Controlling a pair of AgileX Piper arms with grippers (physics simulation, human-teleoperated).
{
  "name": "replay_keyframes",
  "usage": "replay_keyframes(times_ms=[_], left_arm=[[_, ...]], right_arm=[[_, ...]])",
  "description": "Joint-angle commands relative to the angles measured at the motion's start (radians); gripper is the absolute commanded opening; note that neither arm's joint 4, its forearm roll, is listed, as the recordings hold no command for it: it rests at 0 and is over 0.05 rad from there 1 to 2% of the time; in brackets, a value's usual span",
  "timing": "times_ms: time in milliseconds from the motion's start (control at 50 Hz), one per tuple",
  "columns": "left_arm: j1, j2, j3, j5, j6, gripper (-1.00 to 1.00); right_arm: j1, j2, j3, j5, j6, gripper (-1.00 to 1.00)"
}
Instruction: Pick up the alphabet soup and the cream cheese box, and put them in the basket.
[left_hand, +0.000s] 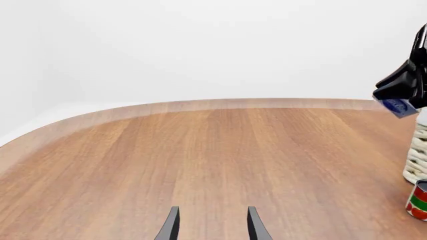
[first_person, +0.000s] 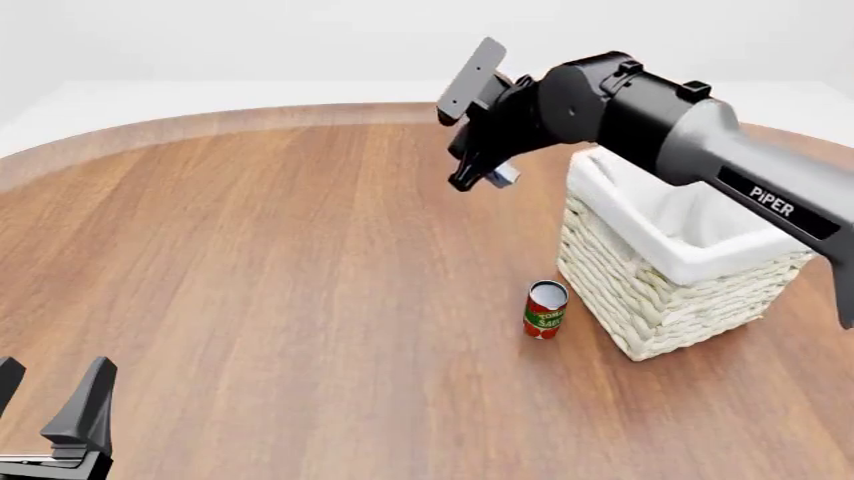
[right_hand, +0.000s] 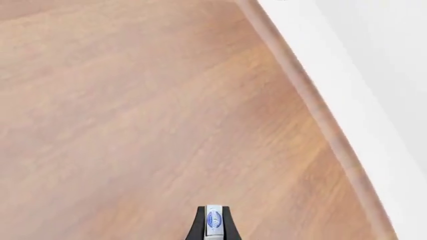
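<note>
The cream cheese box (first_person: 503, 176), small, pale blue and white, hangs in the air just left of the basket (first_person: 627, 290), with my right gripper (first_person: 483, 174) shut on it. The right wrist view shows the cream cheese box (right_hand: 213, 221) edge-on between the dark fingers, over bare wood. In the left wrist view the same box (left_hand: 396, 105) shows at the far right under the right gripper (left_hand: 399, 95). The basket is cream wicker with a white cloth lining. My left gripper (first_person: 47, 400) stands open low at the front left, holding nothing. The alphabet soup is out of view.
A red and green labelled can (first_person: 545, 309) stands upright on the wood just left of the basket's front corner, also seen as the can (left_hand: 418, 200) in the left wrist view. The round wooden table's far edge (first_person: 267, 118) curves behind.
</note>
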Motion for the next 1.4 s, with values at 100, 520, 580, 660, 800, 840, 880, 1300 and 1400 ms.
replay_keyframes(times_ms=[100,520,580,660,800,840,880,1300,1400], left_arm=[[0.0,-0.002,0.0,0.002,0.0,1.0],[0.0,-0.002,0.0,0.002,0.0,1.0],[0.0,-0.001,0.0,0.002,0.0,1.0],[0.0,-0.002,0.0,0.002,0.0,1.0],[0.0,-0.002,0.0,0.001,0.0,1.0],[0.0,-0.002,0.0,0.002,0.0,1.0],[0.0,-0.002,0.0,0.002,0.0,1.0],[0.0,-0.002,0.0,0.002,0.0,1.0],[0.0,-0.001,0.0,0.002,0.0,1.0]], right_arm=[[-0.022,-0.077,0.001,-0.004,0.127,-1.0],[-0.081,-0.19,0.117,-0.099,0.264,-1.0],[-0.108,-0.218,0.133,-0.117,0.306,-1.0],[-0.126,-0.241,0.161,-0.133,0.324,-1.0],[-0.144,-0.272,0.214,-0.167,0.362,-1.0],[-0.149,-0.277,0.218,-0.173,0.372,-1.0],[-0.16,-0.282,0.219,-0.181,0.385,-1.0],[-0.341,-0.294,0.219,-0.288,0.549,-1.0],[-0.378,-0.282,0.218,-0.305,0.569,-1.0]])
